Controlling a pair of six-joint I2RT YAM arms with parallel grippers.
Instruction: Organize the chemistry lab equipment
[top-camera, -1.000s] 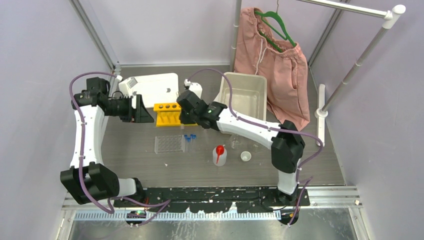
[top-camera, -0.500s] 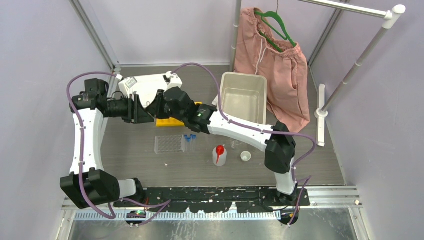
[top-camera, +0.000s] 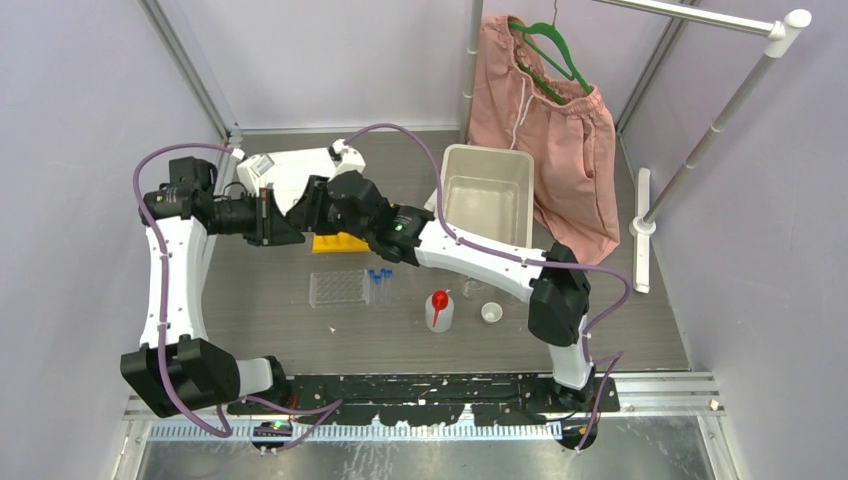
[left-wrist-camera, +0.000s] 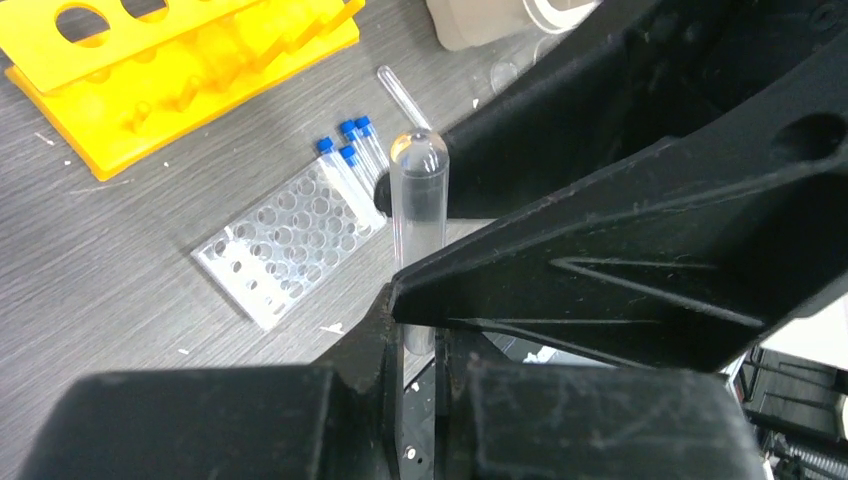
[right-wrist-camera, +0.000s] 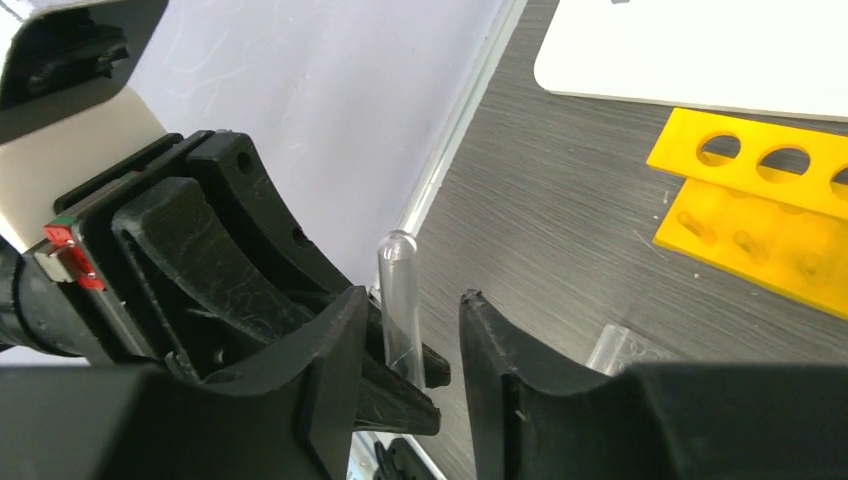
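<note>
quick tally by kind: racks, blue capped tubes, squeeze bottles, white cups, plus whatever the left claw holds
racks: 2, yellow six-hole tube rack and clear plastic grid rack
blue-capped tubes: 4
red-spouted squeeze bottle: 1
white cup: 1
clear test tube in the left claw: 1
total: 9
</note>
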